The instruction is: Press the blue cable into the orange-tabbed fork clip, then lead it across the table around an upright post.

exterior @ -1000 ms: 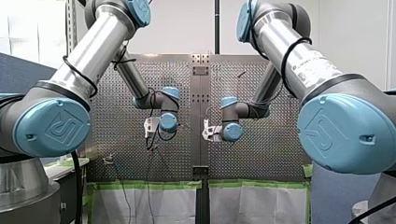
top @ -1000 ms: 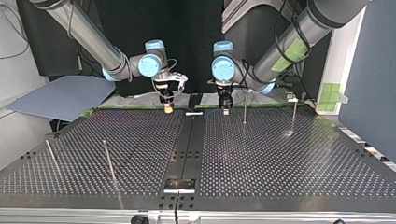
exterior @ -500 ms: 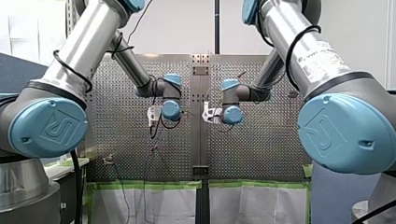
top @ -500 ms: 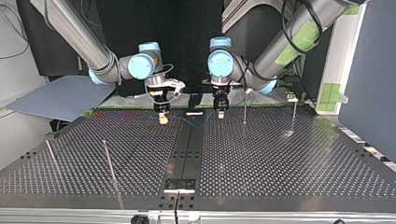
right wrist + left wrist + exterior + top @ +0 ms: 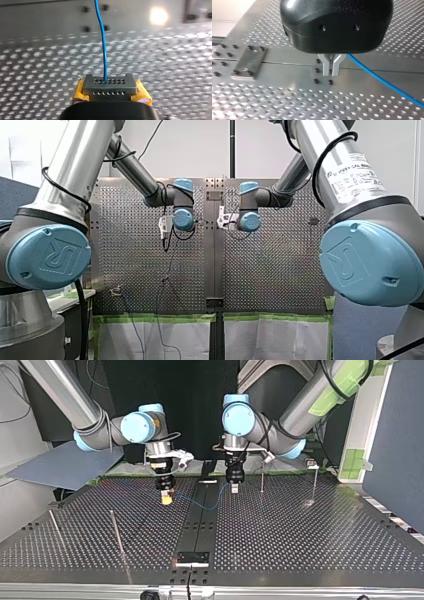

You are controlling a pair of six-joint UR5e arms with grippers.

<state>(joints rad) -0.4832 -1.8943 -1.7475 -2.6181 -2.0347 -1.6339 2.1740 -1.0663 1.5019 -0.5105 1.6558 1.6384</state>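
in the top view the perforated table [image 5: 300, 535] is mostly bare. open plate runs from the two grippers to the near edge, broken only by the dark centre strip [image 5: 200, 520] and a small plate [image 5: 192, 557] at its near end. two thin posts [image 5: 116, 532] stand at the near left. two more rise at the far right, one just beside my left gripper [image 5: 234, 489]. a grey board [image 5: 65, 462] lies beyond the far left corner.

in the front view both grippers are hidden behind the blue wrist joints [image 5: 183, 219], and the big shoulder joints [image 5: 47, 260] cut off the table's side edges. a small fitting [image 5: 312, 465] near the farthest right post is too small to make out.

the blue cable [image 5: 210, 504] hangs in a shallow sag between the two grippers, across the centre strip. i cannot tell whether its low point touches the table. my right gripper [image 5: 165, 499] is left of the strip, its tips low over the plate. in the right wrist view its yellow pads [image 5: 142, 94] are closed on a grey holed block [image 5: 108, 86], and the cable leaves that block straight ahead. i cannot tell whether the block belongs to the gripper. in the left wrist view my left gripper's metal fingers [image 5: 327, 66] are pinched to a thin slit. the cable comes out beside them from under the black body, which hides the grip point.
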